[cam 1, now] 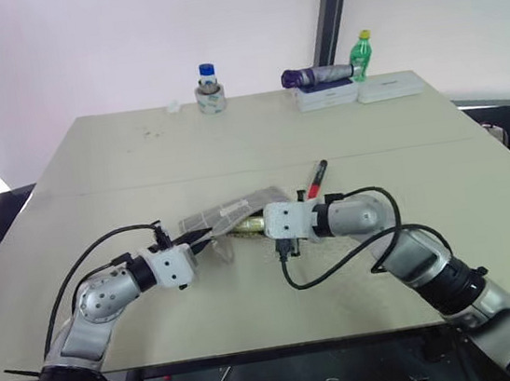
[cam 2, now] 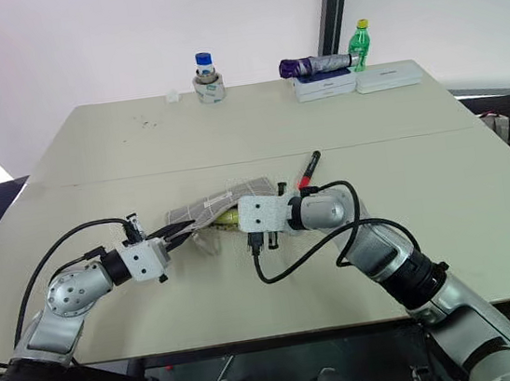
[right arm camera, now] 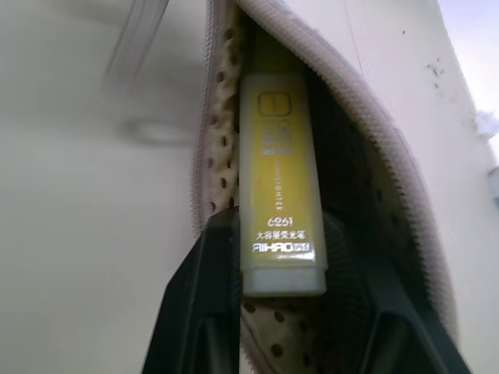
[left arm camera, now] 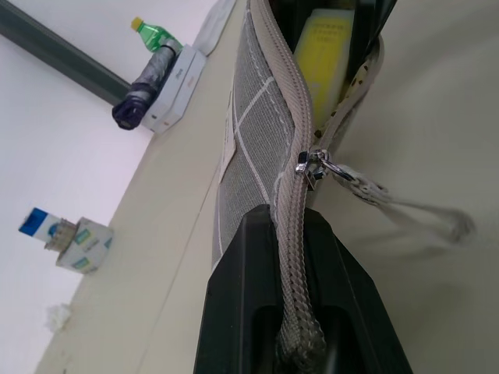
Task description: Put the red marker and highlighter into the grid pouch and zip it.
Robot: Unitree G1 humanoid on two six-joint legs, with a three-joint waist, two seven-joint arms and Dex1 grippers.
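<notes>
We see the highlighter (right arm camera: 281, 183) halfway into the grid pouch (left arm camera: 257, 125), clamped by our right gripper (right arm camera: 282, 269). Our left gripper (left arm camera: 290, 312) pinches the pouch's zipper end so the mouth gapes. The red marker (cam 1: 316, 179) lies just beyond, on the table (cam 1: 138, 159), with open room around.

The highlighter (right arm camera: 281, 179), gripped between the black jaws, sits partway inside the open grid pouch (right arm camera: 390, 156).
</notes>
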